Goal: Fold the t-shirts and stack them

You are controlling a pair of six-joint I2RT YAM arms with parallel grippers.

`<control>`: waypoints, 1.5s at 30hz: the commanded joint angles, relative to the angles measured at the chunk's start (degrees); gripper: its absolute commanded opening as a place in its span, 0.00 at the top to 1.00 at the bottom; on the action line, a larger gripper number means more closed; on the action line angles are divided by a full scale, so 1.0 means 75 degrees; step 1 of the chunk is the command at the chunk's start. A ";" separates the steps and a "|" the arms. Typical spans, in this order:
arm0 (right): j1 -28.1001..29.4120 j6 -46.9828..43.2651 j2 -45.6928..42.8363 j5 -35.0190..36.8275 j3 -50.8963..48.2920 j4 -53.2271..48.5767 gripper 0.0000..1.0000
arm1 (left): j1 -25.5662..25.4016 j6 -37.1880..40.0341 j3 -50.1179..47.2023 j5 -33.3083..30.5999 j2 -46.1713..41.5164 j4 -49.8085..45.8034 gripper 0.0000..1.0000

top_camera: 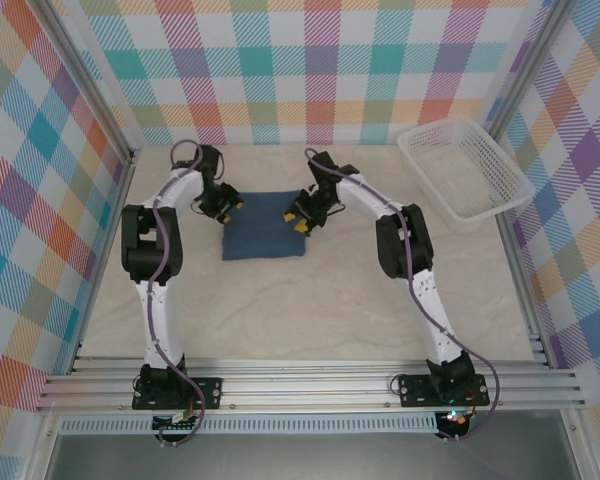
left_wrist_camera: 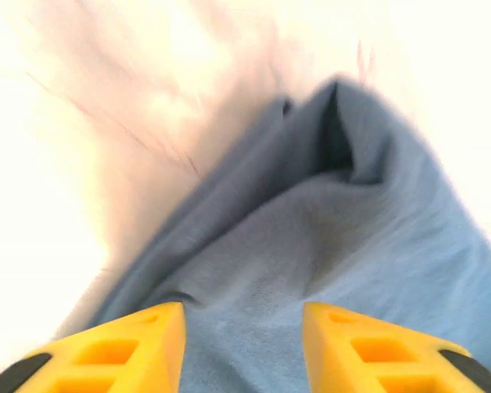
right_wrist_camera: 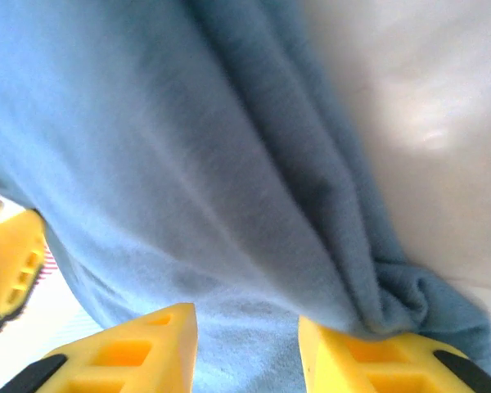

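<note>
While both arms reach over the far half of the counter (top_camera: 310,310), the slate-blue t-shirt (top_camera: 265,232) lies flat between them as a folded rectangle, slightly wider than deep, well apart from the white mesh basket (top_camera: 470,170) at the far right

Left hand (top_camera: 225,207): at the shirt's far-left corner. Its wrist view has the yellow fingers (left_wrist_camera: 368,344) standing apart with cloth in the gap and a raised fold just beyond. They are not closed on the fabric

Right hand (top_camera: 300,218): on the shirt's right edge, a little nearer than the left hand. Its fingers (right_wrist_camera: 376,360) are also parted, and a bunched hem sits against one of them. The view is soft, so I cannot tell whether cloth is caught

Key relation: the shirt sits squarely between the two hands, one on each short side, and neither is clearly closer. Its longer axis runs left to right, from hand to hand

Judgement: the fold is partly made and not yet finished. The next move probably calls for both hands to close on their own edges together and carry the cloth the same way. An uneven pinch would skew the rectangle
</note>
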 commanded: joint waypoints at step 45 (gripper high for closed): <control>-0.1633 -0.1100 -1.0712 0.0829 -0.8816 0.3284 0.47 | 0.0909 -0.2440 0.0251 -0.0878 0.1258 0.1389 0.50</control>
